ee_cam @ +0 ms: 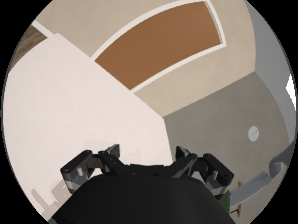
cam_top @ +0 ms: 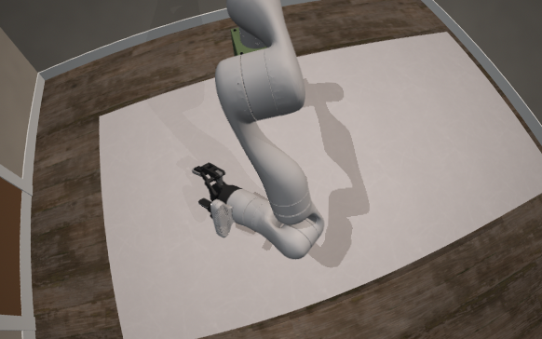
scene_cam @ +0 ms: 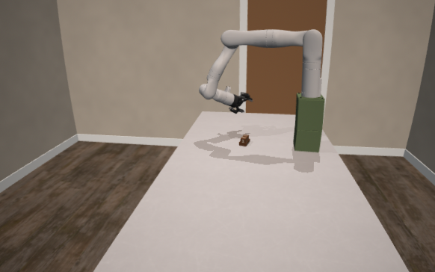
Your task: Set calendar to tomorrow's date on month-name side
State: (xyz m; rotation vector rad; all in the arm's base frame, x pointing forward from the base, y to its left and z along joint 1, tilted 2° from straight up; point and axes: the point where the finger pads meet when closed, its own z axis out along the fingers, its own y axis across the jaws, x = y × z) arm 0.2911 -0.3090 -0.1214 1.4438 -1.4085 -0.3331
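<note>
The calendar [scene_cam: 244, 143] is a small brown wooden tray with cubes in it. It stands on the white table [scene_cam: 238, 209] [cam_top: 413, 116] to the left of the arm's base. Its digits and month name are too small to read. In the top view the arm hides it. My gripper [scene_cam: 246, 104] [cam_top: 200, 186] [ee_cam: 147, 152] is open and empty. It hangs high above the table, pointing sideways towards the far wall, well above and beyond the calendar. The wrist view shows wall, door and table, not the calendar.
The arm stands on a green pedestal [scene_cam: 309, 123] [cam_top: 241, 44] at the table's right edge. A brown door [scene_cam: 275, 75] [ee_cam: 160, 36] is in the wall behind the table. A dark wooden floor [scene_cam: 69, 194] surrounds the table.
</note>
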